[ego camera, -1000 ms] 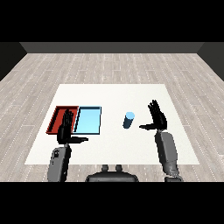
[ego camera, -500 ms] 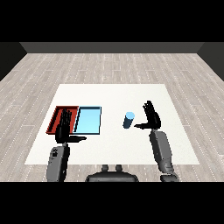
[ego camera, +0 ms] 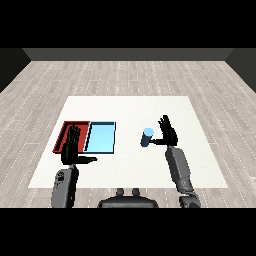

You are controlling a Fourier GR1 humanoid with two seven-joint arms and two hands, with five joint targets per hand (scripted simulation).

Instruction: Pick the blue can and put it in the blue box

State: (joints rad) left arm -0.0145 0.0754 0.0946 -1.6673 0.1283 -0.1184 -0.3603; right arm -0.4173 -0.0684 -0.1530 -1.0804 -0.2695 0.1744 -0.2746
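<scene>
On the white surface (ego camera: 200, 165), just right of the light blue rectangular tray (ego camera: 101, 138), we see the small blue cylindrical can (ego camera: 146, 137) standing upright, with our right hand (ego camera: 168, 133) just beside it, fingers (ego camera: 164, 123) spread wide and holding nothing. To close this reach well, we judge the palm should slide in level at the can's side, thumb toward us, so the curl wraps its middle without tipping it. Our left hand (ego camera: 71, 148) hovers open over the red tray (ego camera: 68, 133), fingers straight, well clear of the carry path.
</scene>
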